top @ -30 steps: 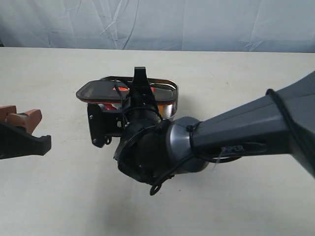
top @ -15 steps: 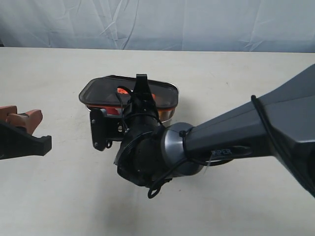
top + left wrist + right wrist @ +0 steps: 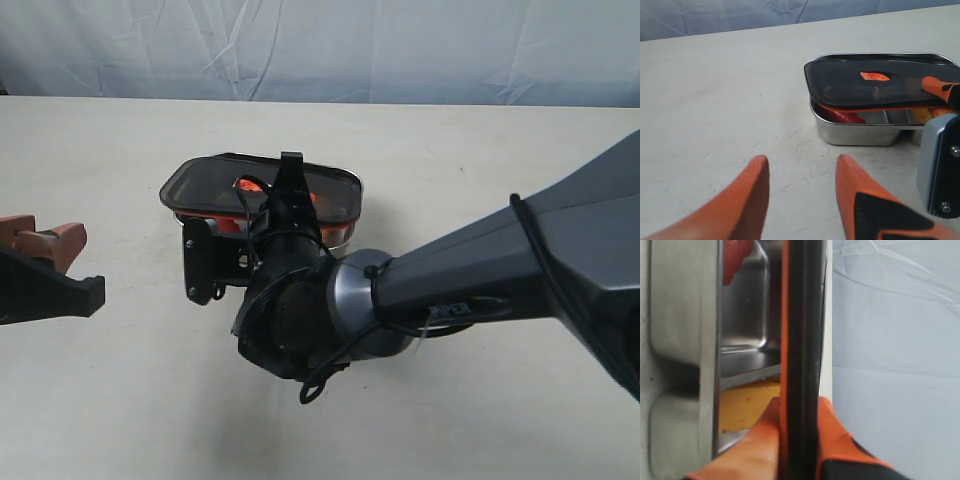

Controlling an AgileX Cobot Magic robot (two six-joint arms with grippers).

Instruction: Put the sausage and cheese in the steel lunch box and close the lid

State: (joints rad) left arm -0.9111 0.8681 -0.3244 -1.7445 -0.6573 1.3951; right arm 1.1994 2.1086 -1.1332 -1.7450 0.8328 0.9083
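right pincer (image 3: 799,409) | clamped on lid (image 3: 875,82) edge | above steel lunch box (image 3: 860,134)

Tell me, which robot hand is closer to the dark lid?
The right. The right gripper is pinching the edge of the lid, holding it just above the steel lunch box. The left gripper is open, off to the side, not touching it.

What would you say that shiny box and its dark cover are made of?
The steel lunch box looks like polished metal, probably stainless steel: its walls shine and mirror the table. The lid looks like dark, glossy plastic, perhaps slightly see-through; its orange rim may be rubber or silicone.
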